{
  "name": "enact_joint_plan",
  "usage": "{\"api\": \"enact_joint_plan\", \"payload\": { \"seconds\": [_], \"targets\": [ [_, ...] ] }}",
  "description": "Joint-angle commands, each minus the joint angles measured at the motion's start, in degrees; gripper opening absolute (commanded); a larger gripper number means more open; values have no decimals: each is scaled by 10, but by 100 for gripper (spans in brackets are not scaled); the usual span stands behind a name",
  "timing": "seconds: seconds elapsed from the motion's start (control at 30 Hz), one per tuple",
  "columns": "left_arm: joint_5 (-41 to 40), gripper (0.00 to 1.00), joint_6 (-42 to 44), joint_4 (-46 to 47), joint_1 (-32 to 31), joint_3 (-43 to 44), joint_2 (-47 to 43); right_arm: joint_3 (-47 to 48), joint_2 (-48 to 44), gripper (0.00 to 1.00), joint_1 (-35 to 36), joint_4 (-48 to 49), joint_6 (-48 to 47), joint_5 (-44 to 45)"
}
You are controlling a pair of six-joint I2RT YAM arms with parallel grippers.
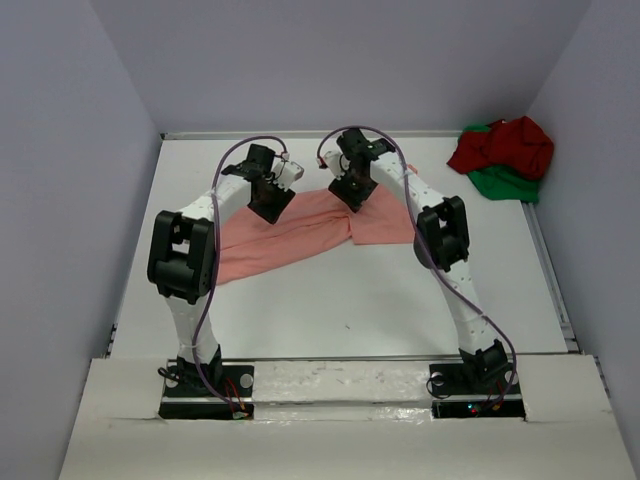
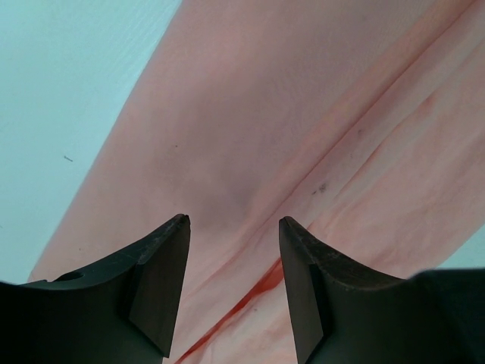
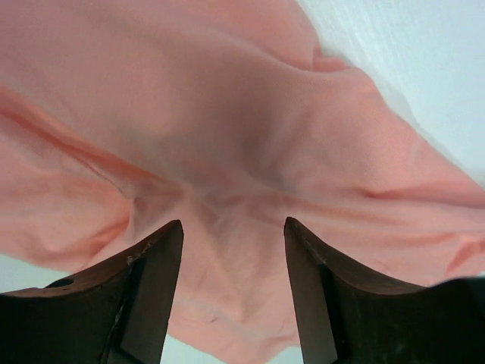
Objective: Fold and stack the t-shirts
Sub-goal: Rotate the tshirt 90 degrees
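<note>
1. The white bench [image 1: 380, 300] carries all three shirts.
2. The salmon-pink t-shirt [image 1: 300, 235] lies rumpled in a wide band across the bench.
3. The dark red t-shirt [image 1: 505, 145] is bunched well right of the pink one, on top of the bright green t-shirt [image 1: 505, 185].
4. The left end effector [image 2: 233, 220] is spread over the pink shirt's left part.
5. The right end effector [image 3: 233, 222] is spread over its right part, perhaps touching the cloth.

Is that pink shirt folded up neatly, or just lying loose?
Not neatly folded. The salmon-pink shirt lies stretched out as a long, creased band, with wrinkles and overlapping layers in both wrist views.
</note>
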Motion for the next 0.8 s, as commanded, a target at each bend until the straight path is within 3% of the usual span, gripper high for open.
{"api": "enact_joint_plan", "payload": {
  "seconds": [0.0, 0.2, 0.3, 0.43, 0.47, 0.77],
  "targets": [
    [14, 60, 5, -4, -2, 19, 17, -11, -95, 62, 3, -13, 6, 6],
    [9, 60, 23, 4, -1, 26, 33, -118, -229, 60, -10, 87, 26, 45],
    [10, 60, 34, 7, 1, 13, 39, -174, -269, 42, -40, 105, 38, 41],
    [10, 60, 34, 21, 1, -13, 36, -218, -243, 4, -82, 114, 53, 47],
    [9, 60, 36, 24, 2, -18, 31, -222, -234, 0, -97, 115, 56, 49],
    [-23, 60, 44, 30, 14, -46, 16, -180, -133, 0, -149, 119, 56, 39]
  ]
}}
